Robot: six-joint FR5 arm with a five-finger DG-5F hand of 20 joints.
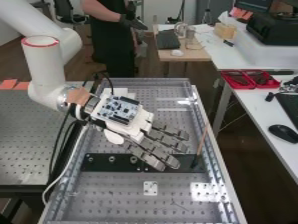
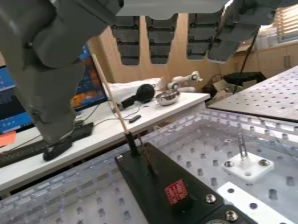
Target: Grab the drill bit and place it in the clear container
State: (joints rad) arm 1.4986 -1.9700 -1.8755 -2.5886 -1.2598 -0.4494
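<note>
- Dark grey fingers [image 1: 159,161], near straight and set apart, reach out from the hand [image 1: 138,128]; from where I'm standing it looks wide and empty.
- The drill bit [image 2: 243,145], if I judge it right, is the slim metal piece upright on the little white plate [image 2: 249,169], past the fingers on the side nearest the high camera.
- Under the fingers lies the dark strip [image 2: 163,182], and just beyond their tips leans a thin wooden stick [image 2: 110,95]. I'd swing clear of that stick, since a knock could tip it.
- The step, I reckon, is lining up for the pick. I'd bring the hand over the white plate first, then lower it with thumb and fingers on opposite sides of the metal.
- Pinch gently, high on the shank; something that slender could roll or twist between hard pads.
- Lift straight up until it's free of its seat, and only then travel.
- Which thing is the clear container, I can't tell for sure; settle that before closing.
</note>
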